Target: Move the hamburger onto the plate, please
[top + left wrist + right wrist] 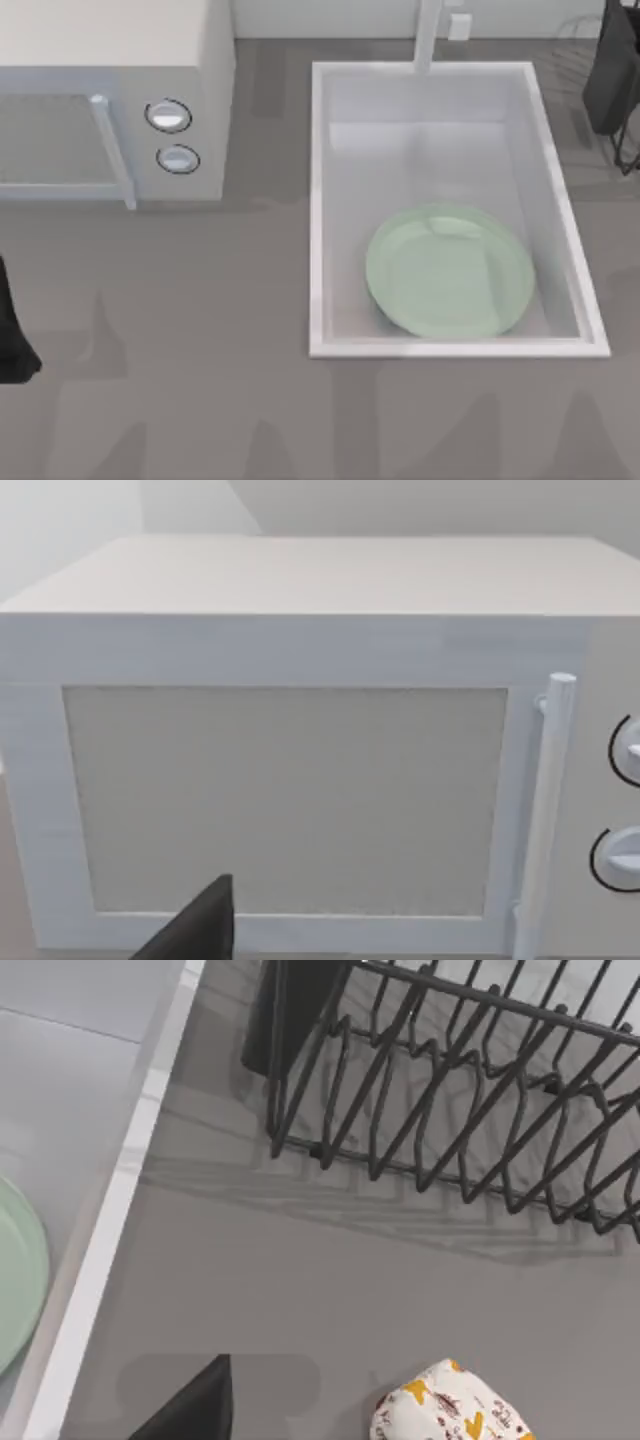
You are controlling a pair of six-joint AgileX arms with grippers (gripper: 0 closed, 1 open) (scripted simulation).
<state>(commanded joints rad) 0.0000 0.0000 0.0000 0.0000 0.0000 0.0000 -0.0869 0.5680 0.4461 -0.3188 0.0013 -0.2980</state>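
The hamburger [452, 1407], a small white lump mottled orange and brown, lies on the grey counter in the right wrist view, apart from the black wire rack [470, 1090]. The pale green plate [450, 270] rests flat inside the white sink [315, 200], toward its front; its edge [15, 1270] also shows in the right wrist view beyond the sink rim. My right gripper [612, 80] hangs over the open counter in front of the rack, holding nothing I can see. My left gripper [12, 340] sits at the left edge, facing the microwave.
A white microwave [110, 100] with its door shut, a handle [545, 810] and two knobs stands at the back left. A faucet [428, 35] rises behind the sink. Open grey counter lies in front of the microwave and sink.
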